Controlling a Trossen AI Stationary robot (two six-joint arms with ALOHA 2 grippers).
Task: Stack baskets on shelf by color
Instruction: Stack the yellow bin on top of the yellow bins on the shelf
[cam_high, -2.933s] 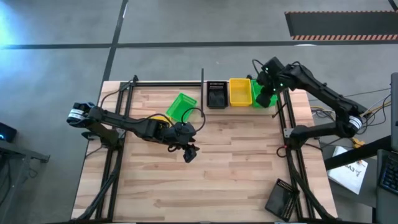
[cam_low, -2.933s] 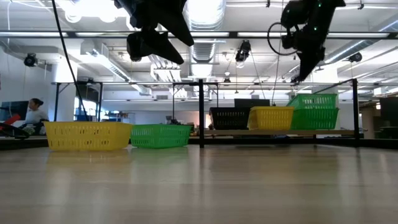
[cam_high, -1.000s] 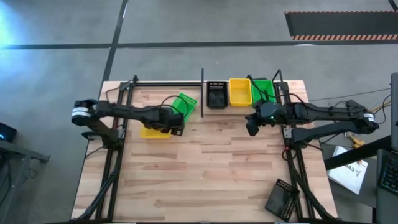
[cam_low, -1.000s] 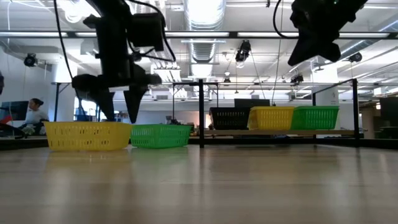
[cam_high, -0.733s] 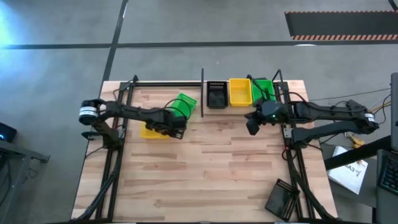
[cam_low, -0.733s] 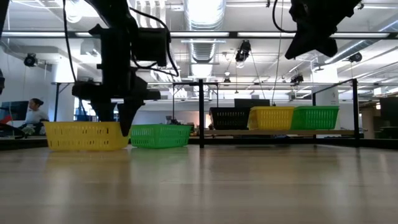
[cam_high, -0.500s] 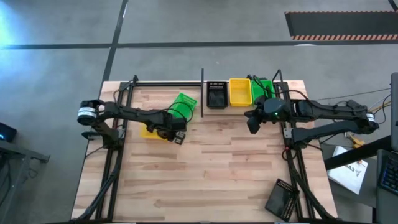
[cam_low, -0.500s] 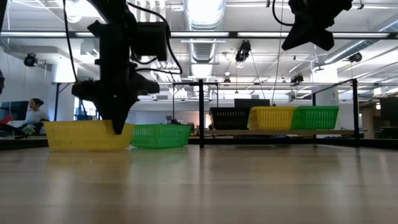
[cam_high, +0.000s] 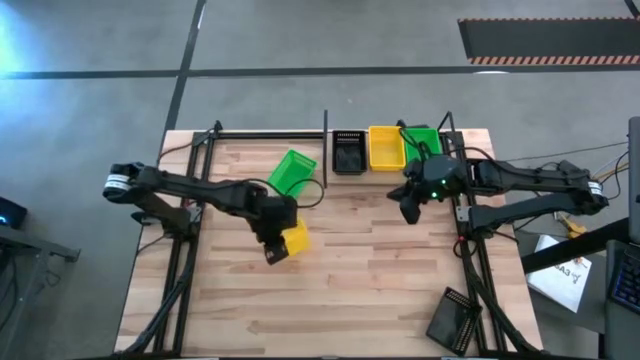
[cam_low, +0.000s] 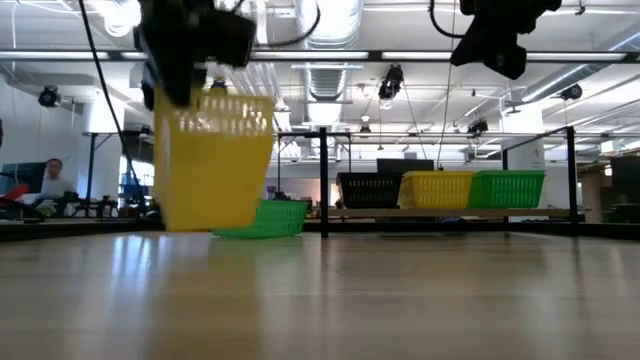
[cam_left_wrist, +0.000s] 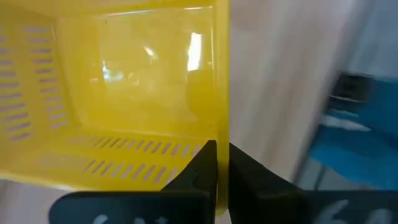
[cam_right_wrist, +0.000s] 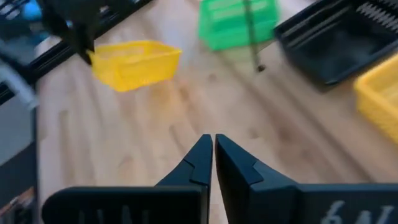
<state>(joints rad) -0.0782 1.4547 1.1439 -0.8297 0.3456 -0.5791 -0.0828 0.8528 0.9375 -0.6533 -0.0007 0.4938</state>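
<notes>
High view shows the left gripper (cam_high: 274, 248) pinched shut on the rim of a yellow basket (cam_high: 293, 238), lifted off the table. The shelf's yellow basket (cam_high: 385, 147) lies toward two o'clock from it, between the black basket (cam_high: 348, 152) and the green one (cam_high: 421, 143). Nearer the shelf, the right gripper (cam_high: 409, 212) hangs closed and empty.

In the high view, the left hand (cam_high: 272, 251) is plainly visible against the yellow basket (cam_high: 293, 239), covering part of its rim. In the low view, the right hand (cam_low: 497, 45) is cut off by the top edge. In the left wrist view, the background beside the basket is blurred beyond recognition.
</notes>
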